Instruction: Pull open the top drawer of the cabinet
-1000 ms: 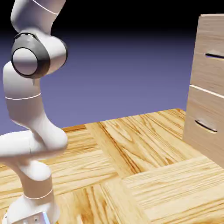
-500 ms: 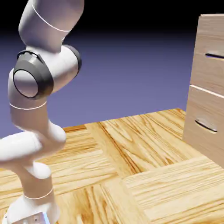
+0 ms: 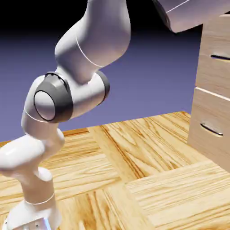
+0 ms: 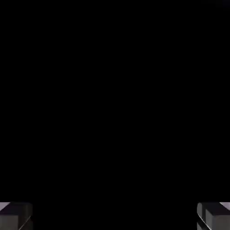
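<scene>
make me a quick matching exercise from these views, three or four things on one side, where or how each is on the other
Things:
1. light-brown wood-grain cabinet
2. white robot arm
3. gripper
4. slim dark bar handle of the top drawer

Places or states:
A. open, nothing between its tips
B. exterior view's right edge
C. rises from the lower left
D. level, untouched

Pairs: 1-B, 2-C, 3-A, 4-D

The cabinet (image 3: 214, 90) stands at the floor's (image 3: 148, 179) right; the arm (image 3: 76, 76) rises at left.
</scene>
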You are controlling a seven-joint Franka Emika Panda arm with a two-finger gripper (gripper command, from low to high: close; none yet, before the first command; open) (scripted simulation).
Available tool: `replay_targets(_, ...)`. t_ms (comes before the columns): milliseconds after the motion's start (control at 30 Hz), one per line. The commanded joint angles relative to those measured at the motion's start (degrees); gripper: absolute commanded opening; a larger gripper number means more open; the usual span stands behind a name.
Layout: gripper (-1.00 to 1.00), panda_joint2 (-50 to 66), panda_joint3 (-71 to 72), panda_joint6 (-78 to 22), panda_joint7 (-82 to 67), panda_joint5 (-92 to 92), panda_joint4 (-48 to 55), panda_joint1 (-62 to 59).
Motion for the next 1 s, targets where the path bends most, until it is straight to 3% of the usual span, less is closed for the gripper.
replay_targets(0, 0.0, 0.94, -2.08, -0.22, 0.55, 0.24, 0.16, 1.28)
replay_targets(967, 0.0, 28.06, -62.3, -6.55, 16.41, 7.09, 4.72, 38.27)
